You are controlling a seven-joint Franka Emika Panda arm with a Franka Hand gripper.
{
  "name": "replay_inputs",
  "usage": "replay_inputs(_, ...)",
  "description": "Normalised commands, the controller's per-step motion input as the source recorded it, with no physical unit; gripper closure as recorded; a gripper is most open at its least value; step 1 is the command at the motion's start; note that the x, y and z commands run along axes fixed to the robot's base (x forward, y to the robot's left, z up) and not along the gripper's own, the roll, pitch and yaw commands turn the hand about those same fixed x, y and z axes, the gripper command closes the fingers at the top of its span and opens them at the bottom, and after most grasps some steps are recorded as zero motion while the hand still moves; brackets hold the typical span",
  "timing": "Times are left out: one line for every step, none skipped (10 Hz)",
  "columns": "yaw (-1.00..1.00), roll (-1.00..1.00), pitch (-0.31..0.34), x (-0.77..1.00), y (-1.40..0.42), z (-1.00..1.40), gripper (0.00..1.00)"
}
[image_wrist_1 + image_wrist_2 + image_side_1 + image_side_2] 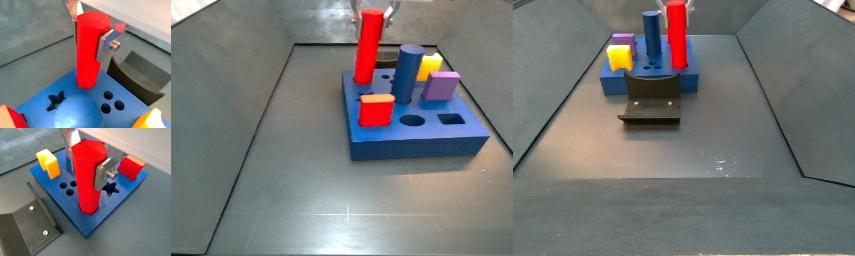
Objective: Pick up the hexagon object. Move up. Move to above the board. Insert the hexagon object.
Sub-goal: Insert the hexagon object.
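Claw [85, 155] clamped on upper part of the red bar [87, 175], silver fingers [102, 174] pressing its sides in both wrist views. Bar upright, lower end at the top face of the blue board [73, 210], near a back corner by the side view [368, 45].

Step in hand, by my reading: the insertion, last of the four. Cannot tell whether the tip has entered its hole or only rests on the face; the hole itself is hidden.

Next move calls for a straight push down, bar kept vertical, then letting go. Blue cylinder [408, 72] stands just beside; star hole [111, 189] and small round holes [66, 186] nearby.
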Motion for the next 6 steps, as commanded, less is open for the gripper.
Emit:
replay_inputs(0.26,0.03,-0.083,0.17,-0.05,-0.76,1.00)
replay_inputs(0.21,0.17,-0.036,0.25,-0.18,-0.89,1.00)
replay_inputs(0.10,0.14,-0.016,0.31,-0.23,-0.95,1.00)
replay_inputs(0.00,0.02,-0.003,0.32,-0.25,-0.98,1.00)
replay_inputs(-0.13,-0.20,-0.121,0.19,0.05,-0.57,1.00)
replay_inputs(0.00,-0.08,-0.027,0.10,0.02,-0.08,1.00)
